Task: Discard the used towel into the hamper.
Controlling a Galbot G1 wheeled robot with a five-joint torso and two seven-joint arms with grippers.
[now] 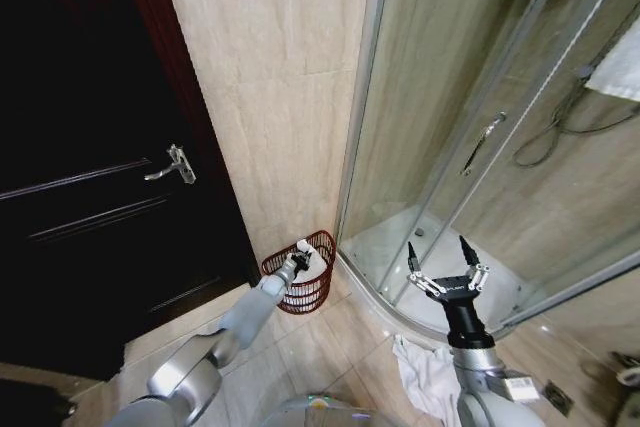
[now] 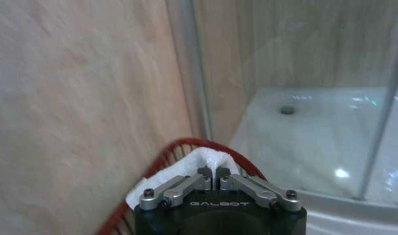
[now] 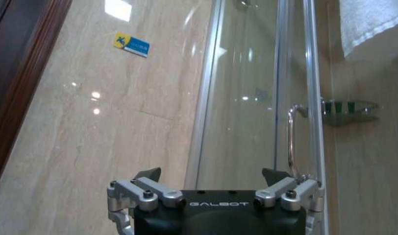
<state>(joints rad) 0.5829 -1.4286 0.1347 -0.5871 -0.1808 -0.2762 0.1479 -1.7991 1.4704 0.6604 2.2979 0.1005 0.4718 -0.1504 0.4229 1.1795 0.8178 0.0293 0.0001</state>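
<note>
The hamper [image 2: 175, 152] is being cut off below the left gripper [image 2: 214, 172], its base being hidden.

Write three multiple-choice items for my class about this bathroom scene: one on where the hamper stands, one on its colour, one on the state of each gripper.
1. Where is the hamper?
A. On the floor by the tiled wall, between the dark door and the shower enclosure
B. Inside the shower tray
C. Hanging on the door handle

2. What colour is the hamper?
A. Blue
B. Reddish-brown
C. White

3. How are the grippers?
A. Both open
B. Left shut on a white towel, right open
C. Both shut

Key: 1 A, the head view shows it there. 2 B, its wire rings are reddish-brown. 3 B, left gripper pinches towel over the hamper; right gripper fingers spread, empty.
</note>
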